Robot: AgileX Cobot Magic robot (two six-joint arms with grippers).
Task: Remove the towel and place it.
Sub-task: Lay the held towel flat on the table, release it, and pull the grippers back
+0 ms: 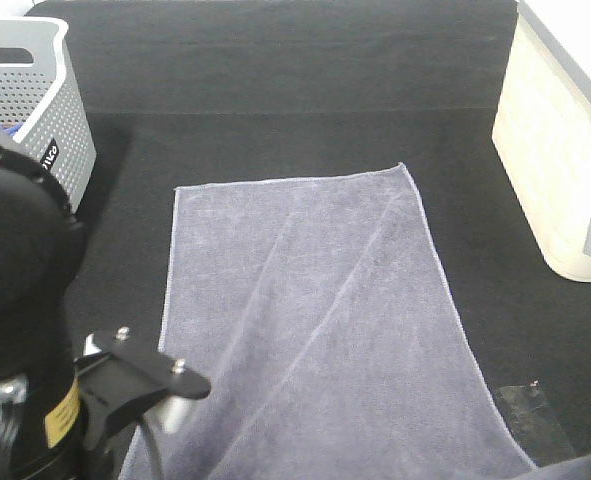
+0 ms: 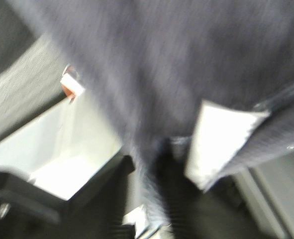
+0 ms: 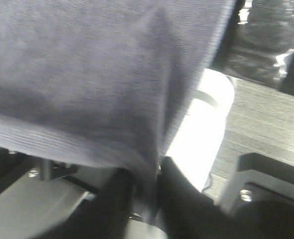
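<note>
Towel [image 1: 315,320] lies spread on the black table [image 1: 275,60] in the high view, far hem at 12 o'clock, near end leaving frame at 6; grey basket [image 1: 35,110] at 10; left gripper's body at lower left, fingers out of frame. Left wrist, blurred: cloth funnels toward the left gripper [image 2: 154,199], but we cannot tell whether its jaws pinch. Right wrist: right gripper [image 3: 144,196] nearly closed, the towel's hem pinched between its fingers. Risk, we judge: one side letting go first drags a corner, skewing or bunching the near end.
</note>
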